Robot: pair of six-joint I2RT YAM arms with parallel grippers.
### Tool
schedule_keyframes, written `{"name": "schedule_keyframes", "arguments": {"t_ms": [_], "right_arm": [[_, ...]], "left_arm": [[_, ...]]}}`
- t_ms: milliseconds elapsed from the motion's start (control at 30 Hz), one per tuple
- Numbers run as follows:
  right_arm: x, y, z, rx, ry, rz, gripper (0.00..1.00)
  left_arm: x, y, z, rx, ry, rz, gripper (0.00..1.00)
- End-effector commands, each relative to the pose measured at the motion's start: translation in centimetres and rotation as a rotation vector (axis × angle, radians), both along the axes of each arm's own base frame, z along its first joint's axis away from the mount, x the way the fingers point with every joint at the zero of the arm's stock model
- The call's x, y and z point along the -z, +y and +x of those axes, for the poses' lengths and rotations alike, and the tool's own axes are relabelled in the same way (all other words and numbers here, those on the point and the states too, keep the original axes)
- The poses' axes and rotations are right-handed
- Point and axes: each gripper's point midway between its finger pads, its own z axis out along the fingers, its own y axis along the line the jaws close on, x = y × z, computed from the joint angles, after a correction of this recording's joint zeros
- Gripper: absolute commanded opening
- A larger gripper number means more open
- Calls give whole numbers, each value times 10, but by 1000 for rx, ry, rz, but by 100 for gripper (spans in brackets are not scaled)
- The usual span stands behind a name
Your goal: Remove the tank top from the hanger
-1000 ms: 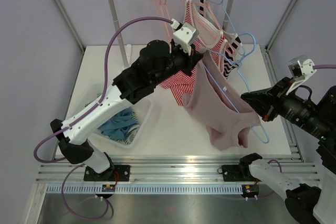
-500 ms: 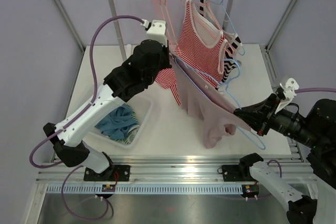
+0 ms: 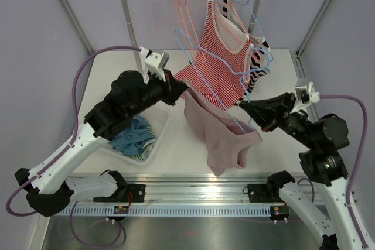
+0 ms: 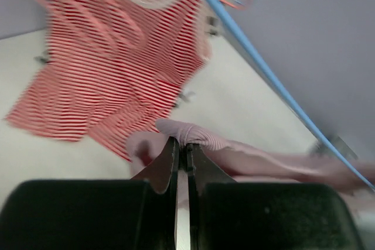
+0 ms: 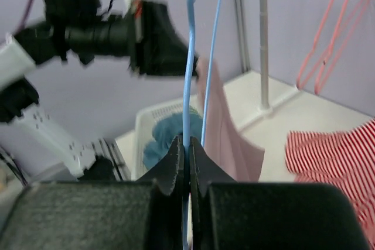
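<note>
- Right gripper (image 5: pixel 188 146) pinches the hanger (image 5: pixel 188 80) wire; best held steady.
- Left gripper (image 4: pixel 181 147) pinches the tank top (image 4: pixel 202 137) hem at its fingertips; pulling along the wire should slip it free.
- The tank top sags between both grippers.

The left gripper (image 3: pixel 176 91) has pulled back toward the white plastic basket (image 3: pixel 161 139), dragging the pale pink tank top (image 3: pixel 220 136) along the thin blue wire hanger (image 5: pixel 188 57). The right gripper (image 3: pixel 243 108) has swung nearer that basket too.
</note>
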Motion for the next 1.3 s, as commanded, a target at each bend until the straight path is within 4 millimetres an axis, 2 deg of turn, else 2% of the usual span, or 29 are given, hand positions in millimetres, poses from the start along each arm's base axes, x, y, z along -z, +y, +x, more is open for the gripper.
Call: {"name": "schedule_keyframes", "arguments": {"t_ms": [0,33,67,100,133,167,233,300,333,367,400,467,533,567,633,667,733,767,800,833,867,933,967,1033,1067,1133,1200,1233,1267], "right_arm": [[-77,4,-14,-128,-247,325,0],[-93,-2,-19,-125,-325,388,0],[-94,0,-10,-134,-310,420,0],[-91,0,-4,-134,-315,446,0],[-108,-11,-12,-121,-405,531,0],[-107,-13,-4,-108,-399,572,0],[-105,-21,21,-9,-334,611,0],[-91,-23,52,178,-259,433,0],[-85,-22,59,199,-184,400,0],[-93,-28,60,262,-225,318,0],[-67,-30,77,325,-114,236,0],[-54,-35,95,402,-63,151,0],[-34,-36,113,454,40,55,0],[-38,-36,115,456,44,39,0],[-22,-28,131,450,118,-19,0],[-26,-27,133,445,112,-35,0],[-11,-20,151,443,163,-99,0],[-20,-19,154,444,152,-100,0],[-17,-17,159,443,167,-114,0],[-10,-13,172,444,183,-142,0],[-22,-12,175,445,165,-135,0],[-16,-7,193,449,183,-162,0],[-27,-7,197,462,168,-152,0],[-22,-1,217,465,184,-174,0],[-34,2,220,460,163,-164,0],[-26,10,241,453,179,-192,0],[-39,16,248,438,157,-189,0],[-28,23,262,429,182,-210,0],[-41,27,264,418,159,-200,0]], "left_arm": [[-25,-33,-75,424,-166,-125,0],[-34,-28,-91,476,-221,-163,0],[-29,-27,-103,528,-237,-168,0],[2,-31,-116,611,-203,-138,0],[1,-24,-126,630,-228,-152,0],[13,-22,-126,621,-209,-140,0],[42,-9,-97,419,-107,-100,0],[70,7,-74,238,-2,-37,0],[78,10,-70,207,25,-18,0],[84,12,-67,180,48,-6,0],[89,13,-67,172,66,7,0],[99,15,-67,155,104,18,4],[104,16,-66,146,121,24,5],[104,15,-67,146,127,20,10],[100,14,-67,151,128,13,12],[100,13,-68,156,131,14,18],[93,13,-70,165,131,15,26],[89,13,-72,169,127,16,33],[91,15,-75,171,141,33,48],[89,16,-76,169,141,39,53],[78,20,-76,157,120,36,60],[77,31,-78,126,129,68,99],[70,37,-77,102,112,73,99],[71,52,-82,71,125,108,99],[66,60,-80,42,112,117,99],[71,75,-85,11,119,157,99],[80,90,-86,-21,120,212,99],[83,95,-87,-31,119,227,99],[84,103,-88,-47,100,237,99]]}}
